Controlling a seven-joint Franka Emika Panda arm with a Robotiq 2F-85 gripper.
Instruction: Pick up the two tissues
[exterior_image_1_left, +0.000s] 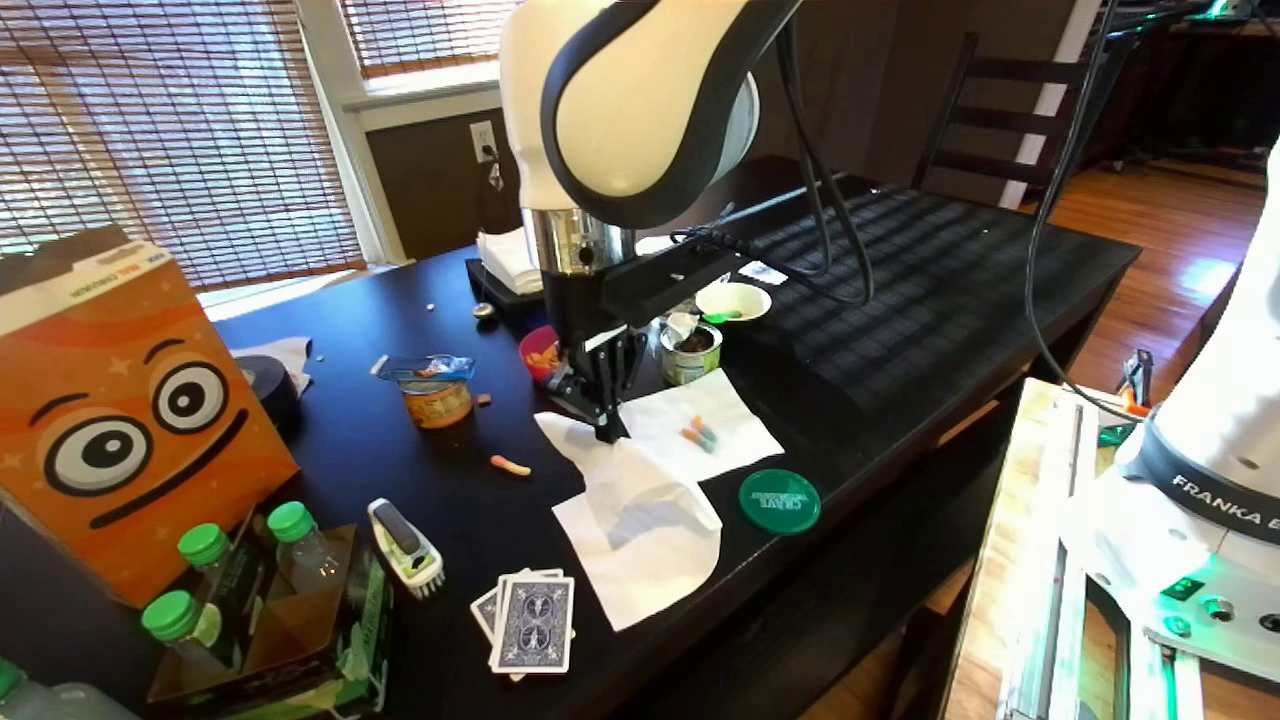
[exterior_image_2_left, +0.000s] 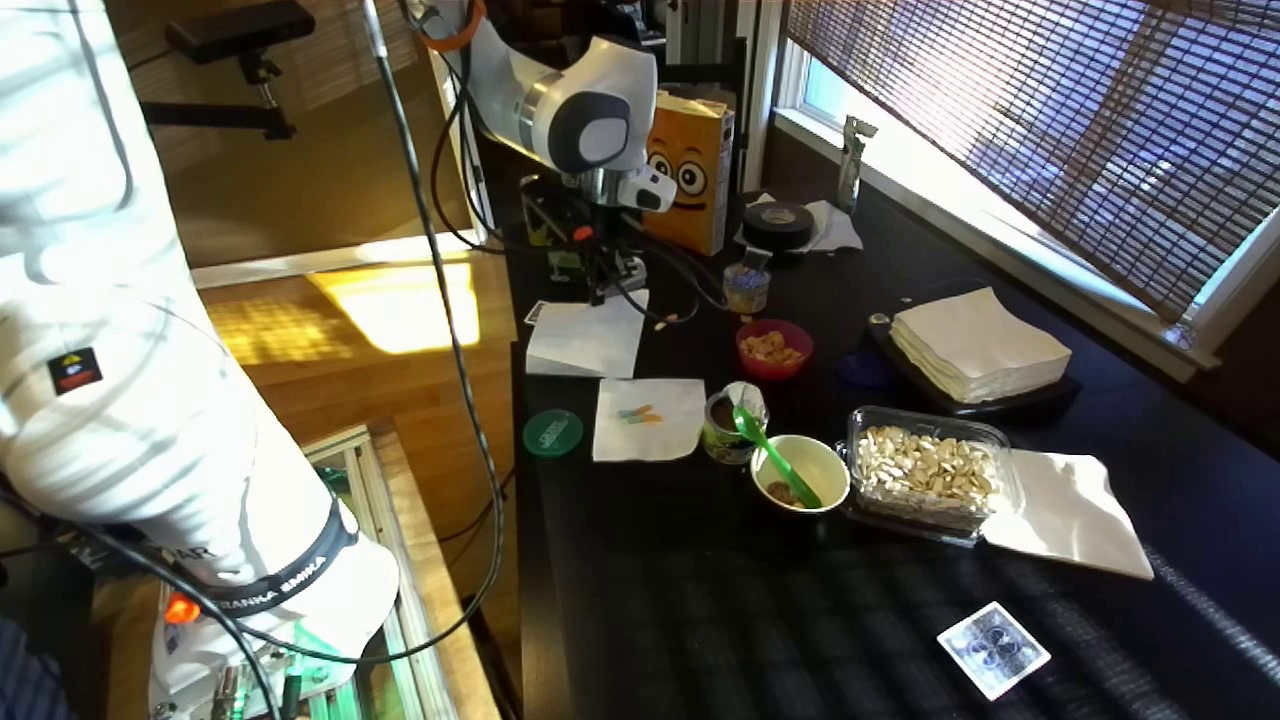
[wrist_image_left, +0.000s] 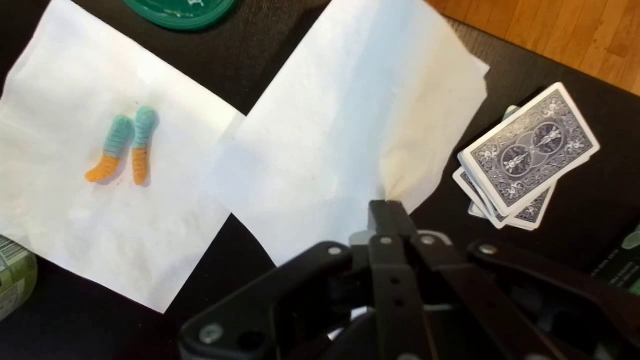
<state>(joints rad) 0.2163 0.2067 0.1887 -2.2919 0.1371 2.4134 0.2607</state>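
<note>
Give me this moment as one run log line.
gripper: pinching creased tissue, partly raised | other tissue: on table, under two gummy worms, not gripped | pickup: incomplete

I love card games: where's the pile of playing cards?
In the wrist view, the card pile is at right, beside but not touching the white tissue pinched in the tool.

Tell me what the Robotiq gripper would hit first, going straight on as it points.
Besides the white tissue pinched in its tips, the Robotiq gripper, pointing down, would probably meet the black tabletop first, though the tissue's slack may bunch beneath; its height is hard to judge.
</note>
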